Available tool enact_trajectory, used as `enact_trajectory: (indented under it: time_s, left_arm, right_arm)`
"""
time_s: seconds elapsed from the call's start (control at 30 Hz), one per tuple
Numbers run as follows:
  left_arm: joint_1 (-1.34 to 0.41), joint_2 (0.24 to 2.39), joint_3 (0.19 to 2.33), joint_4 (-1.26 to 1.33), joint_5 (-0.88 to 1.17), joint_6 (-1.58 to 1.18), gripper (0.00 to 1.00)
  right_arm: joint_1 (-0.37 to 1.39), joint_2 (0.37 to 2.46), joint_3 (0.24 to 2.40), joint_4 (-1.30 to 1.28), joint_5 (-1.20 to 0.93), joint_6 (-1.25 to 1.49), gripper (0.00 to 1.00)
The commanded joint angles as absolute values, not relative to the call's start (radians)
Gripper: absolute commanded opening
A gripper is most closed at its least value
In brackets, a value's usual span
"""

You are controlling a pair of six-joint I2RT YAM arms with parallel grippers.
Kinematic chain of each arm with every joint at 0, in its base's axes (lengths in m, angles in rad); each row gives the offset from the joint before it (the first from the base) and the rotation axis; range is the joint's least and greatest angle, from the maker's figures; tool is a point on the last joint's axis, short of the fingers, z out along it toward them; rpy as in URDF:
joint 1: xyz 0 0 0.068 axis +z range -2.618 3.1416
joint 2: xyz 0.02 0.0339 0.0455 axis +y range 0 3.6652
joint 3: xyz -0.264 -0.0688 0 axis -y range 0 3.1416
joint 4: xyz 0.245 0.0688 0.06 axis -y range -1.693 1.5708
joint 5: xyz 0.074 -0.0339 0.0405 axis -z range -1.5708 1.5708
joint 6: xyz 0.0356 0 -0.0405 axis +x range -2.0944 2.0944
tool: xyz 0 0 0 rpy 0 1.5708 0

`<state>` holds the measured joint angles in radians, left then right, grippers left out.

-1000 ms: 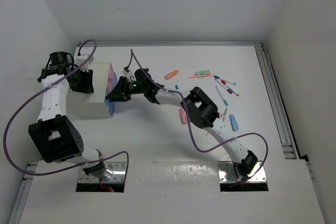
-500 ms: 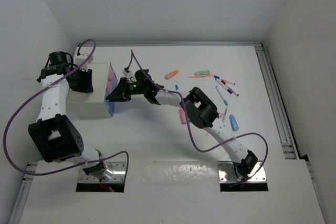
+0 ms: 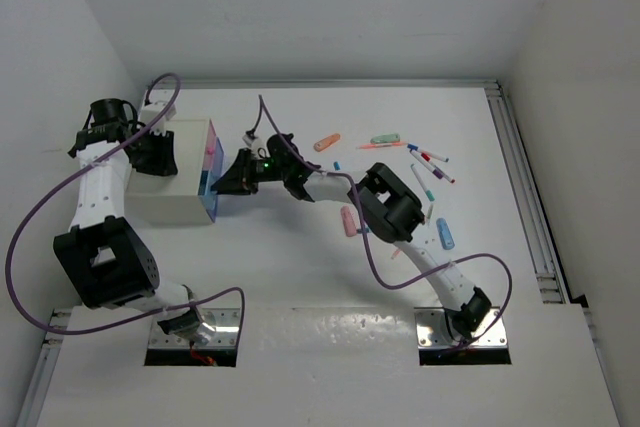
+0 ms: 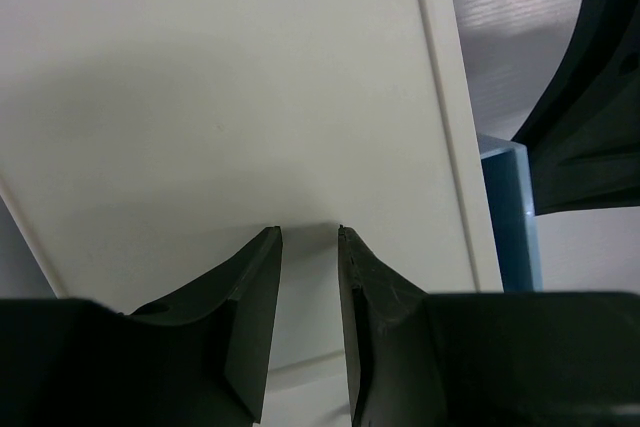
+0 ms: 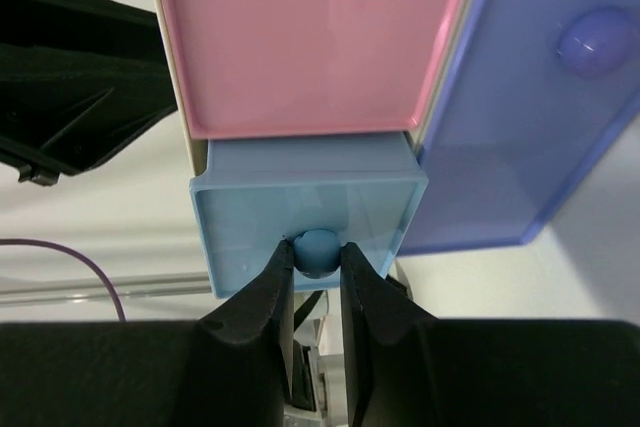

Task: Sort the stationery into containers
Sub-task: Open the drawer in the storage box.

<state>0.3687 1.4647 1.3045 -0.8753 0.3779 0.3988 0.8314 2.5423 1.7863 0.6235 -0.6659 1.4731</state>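
While right claw (image 5: 316, 247) clamps the translucent drawer's (image 5: 250, 212) round blue knob (image 5: 318, 257), left claw (image 4: 310, 232), parted, perhaps touches smooth cabinet (image 4: 230, 77).

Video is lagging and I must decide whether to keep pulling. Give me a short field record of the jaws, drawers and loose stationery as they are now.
right jaws: shut on the blue drawer knob
blue drawer: standing partly out of the white cabinet, beside the pink drawer
left jaws: slightly apart, holding nothing, tips resting on the cabinet's top
stationery: pens and markers lying loose on the table, right of the cabinet
held stationery: none
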Motion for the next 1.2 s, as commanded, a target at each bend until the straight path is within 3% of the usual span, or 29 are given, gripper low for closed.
enact_trajectory:
  time_s: [0.0,0.63,1.17]
  left_arm:
    - [0.385,1.532,1.267,-0.911,0.354,0.393,0.36]
    - [0.390,1.578,1.307,-0.907,0.360,0.388,0.36]
    - [0.390,1.585,1.305,-0.900,0.364,0.391,0.36]
  right_arm:
    - [0.805,2.453,1.735,0.667,-0.704,1.459,0.00]
    - [0.710,2.273,1.396,0.738,-0.788,1.444,0.00]
    - [0.661,2.229,1.328,0.701,-0.821,1.398,0.00]
